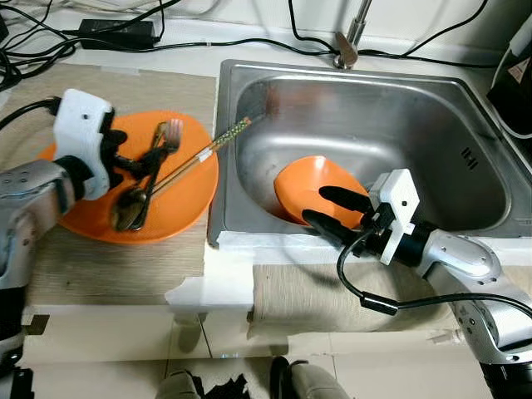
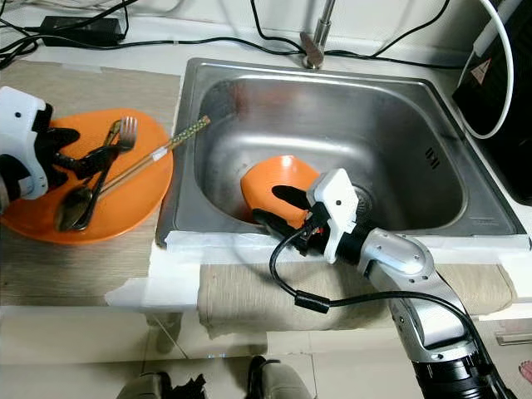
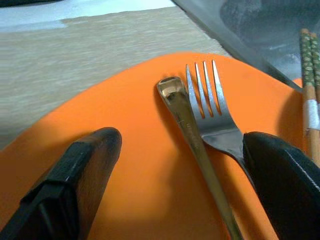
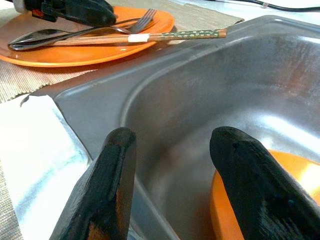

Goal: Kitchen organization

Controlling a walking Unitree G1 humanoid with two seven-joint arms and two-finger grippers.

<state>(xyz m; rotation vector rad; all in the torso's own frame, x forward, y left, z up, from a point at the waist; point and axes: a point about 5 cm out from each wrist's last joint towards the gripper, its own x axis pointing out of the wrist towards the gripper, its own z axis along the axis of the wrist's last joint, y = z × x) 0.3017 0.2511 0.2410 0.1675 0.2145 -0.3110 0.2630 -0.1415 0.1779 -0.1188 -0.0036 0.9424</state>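
Observation:
An orange plate (image 1: 179, 208) lies on the counter left of the steel sink (image 1: 399, 116). On it rest a fork (image 1: 172, 131), a spoon (image 1: 129, 208) and a pair of chopsticks (image 1: 224, 141) whose tips reach over the sink rim. My left gripper (image 1: 141, 158) hovers low over the plate, open, its fingers (image 3: 85, 165) standing either side of the spoon handle and fork. An orange bowl (image 1: 307, 183) leans inside the sink near the front wall. My right gripper (image 1: 316, 205) is open at the bowl's front rim, one finger over the bowl, the other by the sink wall.
The faucet (image 1: 349, 41) stands behind the sink. Black cables and a power adapter (image 1: 116, 33) run along the back. A dark appliance (image 1: 511, 83) sits at the far right. White padding (image 1: 224, 283) and cloth cover the counter's front edge.

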